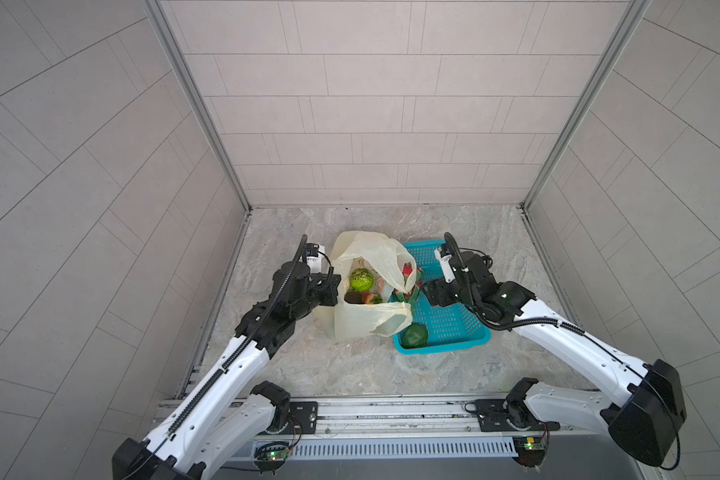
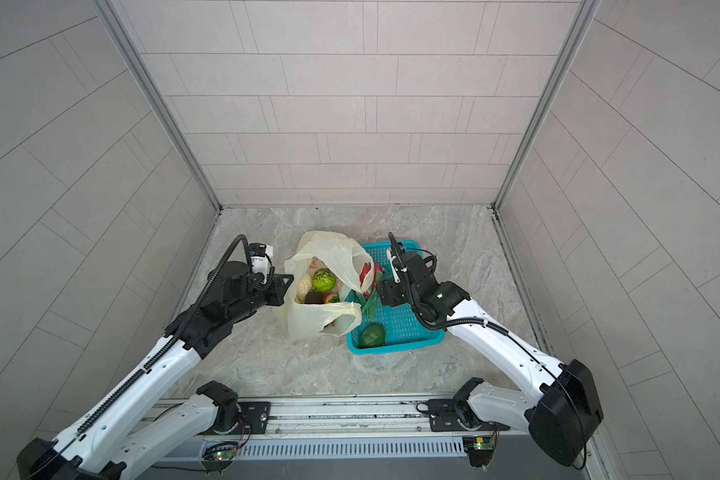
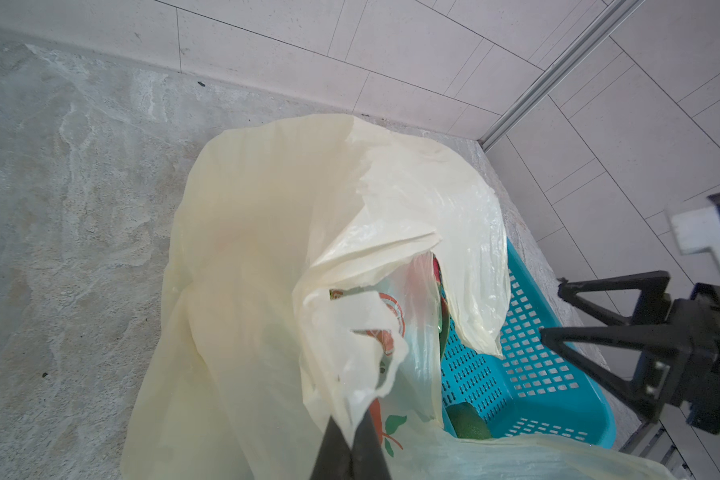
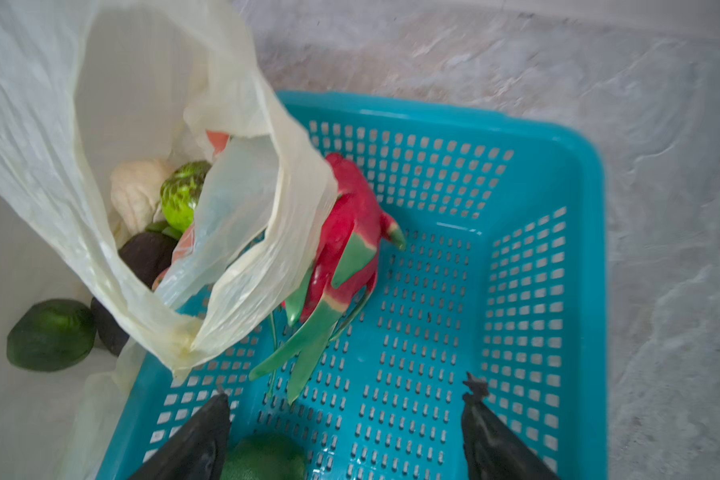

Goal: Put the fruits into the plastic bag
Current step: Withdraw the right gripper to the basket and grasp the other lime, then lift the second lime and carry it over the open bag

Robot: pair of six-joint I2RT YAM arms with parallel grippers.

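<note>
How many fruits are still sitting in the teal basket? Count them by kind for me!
Pink-red dragon fruit with green tips: 1
Dark green bumpy avocado: 1
Total in the teal perforated plastic basket: 2

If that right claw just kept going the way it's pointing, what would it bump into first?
Probably the dragon fruit, which lies in the basket straight ahead of the open right gripper. The bag hangs just beside it; depth is hard to judge.

teal basket (image 1: 454,328), marbled grey tabletop (image 1: 350,370)
</note>
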